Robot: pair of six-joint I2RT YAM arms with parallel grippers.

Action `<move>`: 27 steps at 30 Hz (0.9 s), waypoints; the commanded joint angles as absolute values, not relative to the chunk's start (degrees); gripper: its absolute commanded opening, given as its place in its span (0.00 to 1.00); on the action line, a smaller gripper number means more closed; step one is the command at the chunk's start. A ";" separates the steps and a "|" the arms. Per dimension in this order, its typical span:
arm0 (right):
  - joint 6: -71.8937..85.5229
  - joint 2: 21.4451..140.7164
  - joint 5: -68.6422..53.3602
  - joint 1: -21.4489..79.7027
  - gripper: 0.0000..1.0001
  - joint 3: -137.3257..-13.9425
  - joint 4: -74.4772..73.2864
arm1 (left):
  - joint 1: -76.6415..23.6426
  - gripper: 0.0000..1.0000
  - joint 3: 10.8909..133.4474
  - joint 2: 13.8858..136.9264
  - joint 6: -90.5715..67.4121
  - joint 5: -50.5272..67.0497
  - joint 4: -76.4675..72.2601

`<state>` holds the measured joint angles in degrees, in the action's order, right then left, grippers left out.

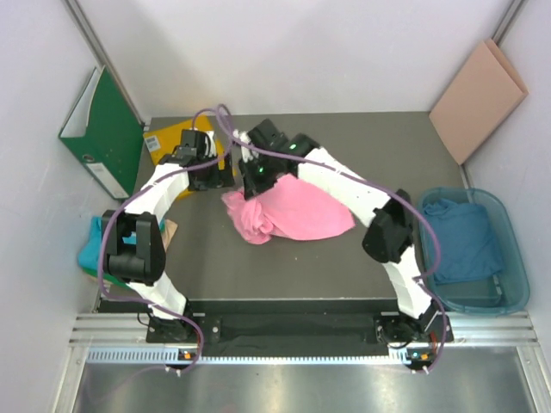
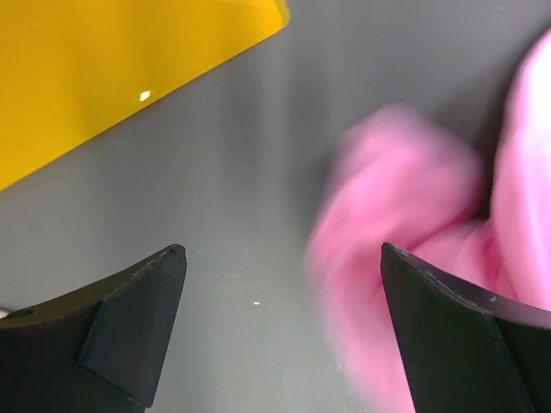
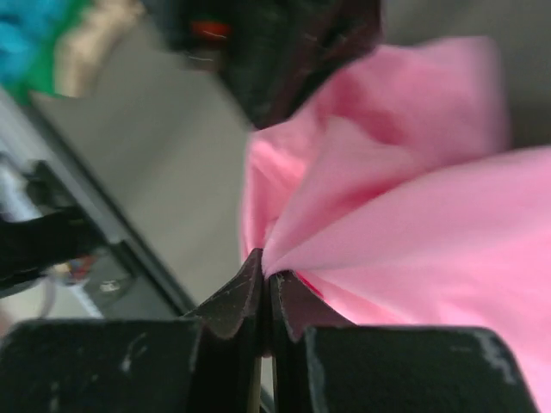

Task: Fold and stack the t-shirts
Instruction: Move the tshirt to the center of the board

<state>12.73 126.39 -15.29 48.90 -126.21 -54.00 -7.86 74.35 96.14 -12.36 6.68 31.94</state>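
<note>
Risk: the pink t-shirt point(image 1: 301, 215) may be pulled out of the right gripper point(image 3: 265, 277) when it is lifted.
Cause: only a thin fold is pinched between its pressed-together fingers.
Left gripper point(image 2: 282, 251): fingers are spread wide, nothing is held, the cloth is just beside it.
Shirt: crumpled, unfolded, bunched at one end, laid in the middle of the table point(image 1: 284, 275).

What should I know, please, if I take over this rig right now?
Right gripper: jaws shut on a pinch of the pink t-shirt, crumpled in the middle.
Left gripper: jaws open, empty, beside that shirt.
Dark blue t-shirt lies in the bin on the right; teal and green cloth at the far left.
Done: folded cloths stacked at the far left. Left: fold the rest, then stack.
</note>
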 commanded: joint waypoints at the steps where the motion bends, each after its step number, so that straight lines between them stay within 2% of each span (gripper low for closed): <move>1: 16.52 110.76 -25.40 44.40 0.03 -124.91 -43.51 | -8.00 0.99 75.85 94.31 -13.09 2.29 33.22; 6: 18.19 99.07 -25.05 35.44 0.02 -118.14 -40.00 | -8.00 0.99 76.55 94.57 -13.53 1.32 33.49; 8: 18.02 93.55 -23.30 28.85 0.01 -109.98 -38.59 | -8.09 0.99 76.73 95.09 -13.89 1.84 33.58; 12: 14.25 88.77 -12.26 19.44 0.00 -97.32 -40.95 | -8.09 0.99 77.25 95.62 -14.06 3.16 33.66; 13: 12.59 88.51 -10.13 16.81 0.04 -92.51 -41.48 | -8.09 0.99 77.26 95.62 -14.06 3.60 33.75; 15: 11.87 89.38 -2.25 15.13 0.28 -87.48 -41.40 | -8.09 0.99 77.26 95.71 -14.15 4.30 33.75; 16: 11.69 92.00 0.06 13.64 0.48 -83.97 -42.09 | -8.09 0.99 77.17 95.80 -14.15 4.74 33.66; 18: 11.78 95.00 5.69 12.57 0.62 -82.45 -43.59 | -8.26 0.99 76.99 95.80 -14.15 6.32 33.31; 19: 13.08 96.05 7.71 12.39 0.79 -81.75 -43.42 | -8.44 0.99 76.91 95.80 -14.15 6.68 33.31; 20: 13.97 95.54 8.52 12.39 0.87 -81.13 -42.46 | -8.96 0.99 76.56 95.71 -14.06 7.64 32.88; 22: 15.90 92.13 8.79 12.48 0.99 -80.68 -39.66 | -9.75 0.99 76.20 95.45 -13.62 8.52 32.43; 27: 15.91 89.21 4.77 13.18 1.00 -85.59 -39.90 | -13.00 0.99 75.76 95.62 -13.53 12.38 30.24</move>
<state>14.83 96.51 5.10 12.62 -78.08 -43.35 -10.57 75.11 96.16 -13.61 7.84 33.28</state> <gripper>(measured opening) 0.993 0.990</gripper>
